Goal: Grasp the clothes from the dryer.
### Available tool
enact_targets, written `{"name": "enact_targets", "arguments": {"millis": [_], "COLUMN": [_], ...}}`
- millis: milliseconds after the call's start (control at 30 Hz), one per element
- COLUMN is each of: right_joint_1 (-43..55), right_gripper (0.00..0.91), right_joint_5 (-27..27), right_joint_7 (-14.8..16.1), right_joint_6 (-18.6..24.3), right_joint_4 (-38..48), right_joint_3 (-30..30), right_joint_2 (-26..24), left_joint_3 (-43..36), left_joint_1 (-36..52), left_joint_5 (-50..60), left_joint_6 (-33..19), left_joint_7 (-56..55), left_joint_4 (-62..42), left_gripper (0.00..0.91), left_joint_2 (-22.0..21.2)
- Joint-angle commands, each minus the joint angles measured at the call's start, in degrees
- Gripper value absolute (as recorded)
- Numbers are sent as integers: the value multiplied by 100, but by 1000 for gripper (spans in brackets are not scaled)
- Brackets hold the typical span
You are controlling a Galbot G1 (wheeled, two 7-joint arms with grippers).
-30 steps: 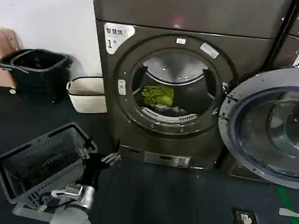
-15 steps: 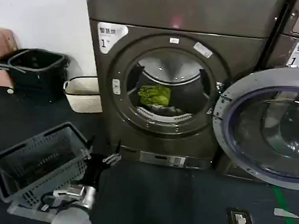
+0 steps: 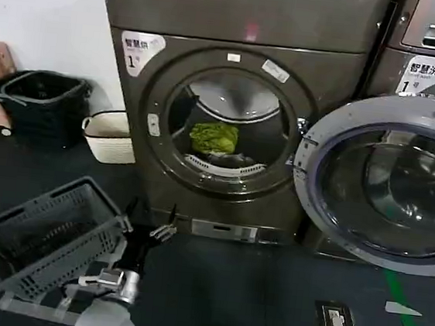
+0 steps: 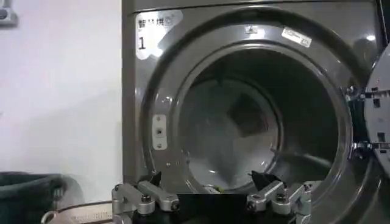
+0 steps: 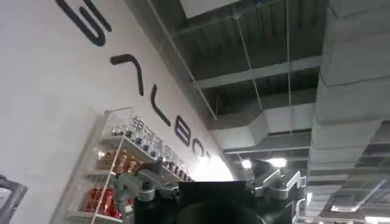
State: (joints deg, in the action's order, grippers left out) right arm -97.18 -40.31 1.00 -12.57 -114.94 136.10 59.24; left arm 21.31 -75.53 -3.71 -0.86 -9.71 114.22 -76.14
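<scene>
Your bronze-grey front-loading dryer point(image 3: 232, 94) stands square ahead, white "1" sticker at its upper left corner, small pink light on the top panel. Its round glass-and-chrome door point(image 3: 382, 184) is swung wide to the right, in front of the LG-marked machine point(image 3: 432, 45).

Inside the drum mouth you have the clothes: a crumpled lime-green fabric piece point(image 3: 214, 137) sitting low and a little left of centre, and a darker grey-white fabric piece point(image 3: 229, 161) lying just below and to its right, along the perforated bottom lip. The two look to be touching.

Your left gripper point(image 3: 148, 230) is down on the lower left of the head view, near the dark floor in front of the dryer's base panel, well below and left of the porthole and well apart from the clothes. From the left wrist camera its fingers point(image 4: 155, 181) stand spread wide with nothing between them, pointing at the open drum.

A grey slatted plastic basket point(image 3: 43, 234) sits tilted beside that arm, to its left. Against the wall: a black bin point(image 3: 37, 101) and a white tub point(image 3: 110, 136).

Your right gripper point(image 5: 210, 182) is aimed up at ceiling ducting; fingers spread, empty.
</scene>
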Motion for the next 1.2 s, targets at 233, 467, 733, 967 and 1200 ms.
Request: {"name": "enact_targets", "arguments": {"millis": [233, 467, 733, 967, 1200], "right_joint_1": [2, -3, 26, 34, 14], "right_gripper": [907, 907, 907, 907, 907], "right_joint_5": [-26, -36, -154, -273, -288], "right_joint_7": [10, -29, -4, -50, -77], "right_joint_6": [8, 179, 305, 338, 382], "right_joint_4": [-16, -10, -1, -2, 8], "right_joint_3": [-12, -65, -59, -52, -28], "right_joint_2": [1, 11, 2, 9, 17], "left_joint_3": [13, 42, 49, 51, 35], "left_joint_1": [-30, -42, -36, 6, 117], "left_joint_5": [38, 35, 42, 32, 1], "left_joint_6": [1, 9, 13, 22, 38], "left_joint_7": [1, 1, 9, 17, 33], "left_joint_4": [30, 62, 51, 34, -15], "left_gripper": [907, 907, 907, 907, 907], "left_joint_2": [9, 59, 26, 30, 74]}}
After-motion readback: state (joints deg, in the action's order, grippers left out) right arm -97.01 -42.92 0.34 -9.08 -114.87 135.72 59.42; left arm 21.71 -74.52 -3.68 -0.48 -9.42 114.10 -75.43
